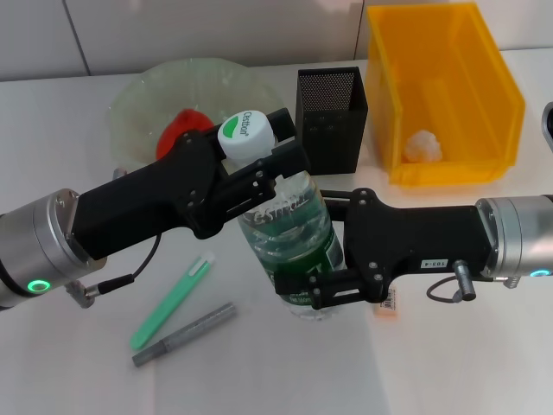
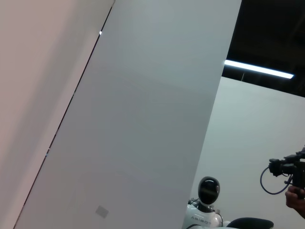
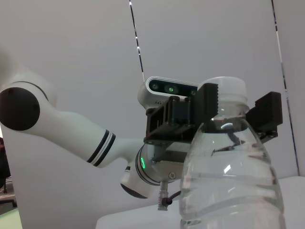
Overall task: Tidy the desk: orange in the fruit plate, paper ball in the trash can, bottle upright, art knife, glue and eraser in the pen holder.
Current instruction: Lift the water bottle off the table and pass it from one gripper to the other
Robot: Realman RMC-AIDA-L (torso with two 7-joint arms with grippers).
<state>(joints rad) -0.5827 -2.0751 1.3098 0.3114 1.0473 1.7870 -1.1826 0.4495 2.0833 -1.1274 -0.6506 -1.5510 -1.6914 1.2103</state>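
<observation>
1. The bottle stood about upright over the middle of the white desk, its white cap toward the camera; I could not tell if its base touched the desk.
2. The left gripper came from the left side and was clamped on the neck of the bottle, just under the cap. In the right wrist view, its black fingers pressed on both sides of the neck.
3. The right gripper came from the right side and its fingers were closed around the lower body of the bottle, at the green label.
4. The orange lay in the fruit plate, at the back left of the desk, partly hidden behind the left arm.
5. The paper ball lay on the floor of the trash can, at the back right.
6. The pen holder stood upright between the fruit plate and the trash can, just beside the trash can.
7. The eraser lay on the desk under the right gripper, and only a small part of it showed.
8. A green pen-shaped thing and a grey pen-shaped thing lay side by side on the desk, in front of the left arm.
9. The left wrist view showed only wall panels and a room far off.
</observation>
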